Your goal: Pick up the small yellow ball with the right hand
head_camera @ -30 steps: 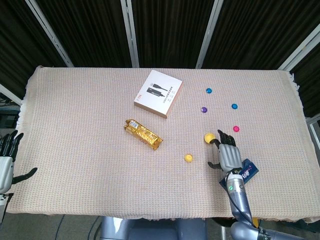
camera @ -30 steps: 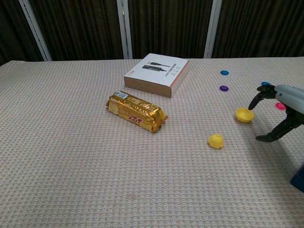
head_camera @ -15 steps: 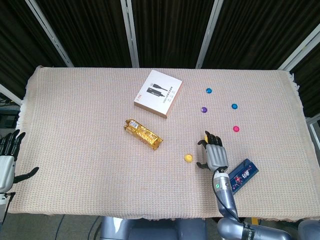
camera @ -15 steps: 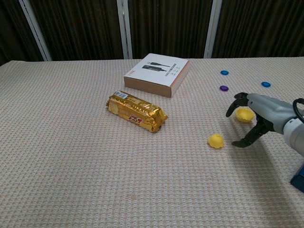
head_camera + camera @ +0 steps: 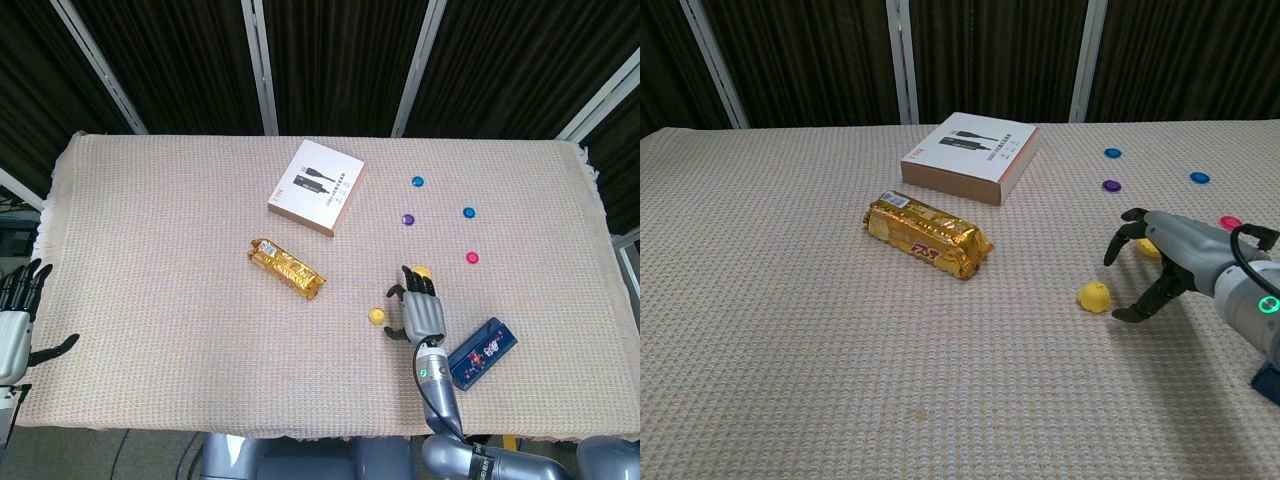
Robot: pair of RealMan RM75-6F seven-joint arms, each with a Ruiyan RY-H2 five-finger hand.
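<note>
Since the earlier frames the right hand [image 5: 1160, 262] has travelled leftward across the table [image 5: 790, 350] and now hovers just beside the small yellow ball [image 5: 1094, 296], fingers spread wide and holding nothing. The left hand [image 5: 12, 318] sits off the table's near left corner, fingers apart. Nearest lies a blue packet [image 5: 482, 352]; mid-table a gold wrapped bar [image 5: 927, 236]; beyond, a white box [image 5: 972, 155] and coloured discs [image 5: 1111, 185]
</note>
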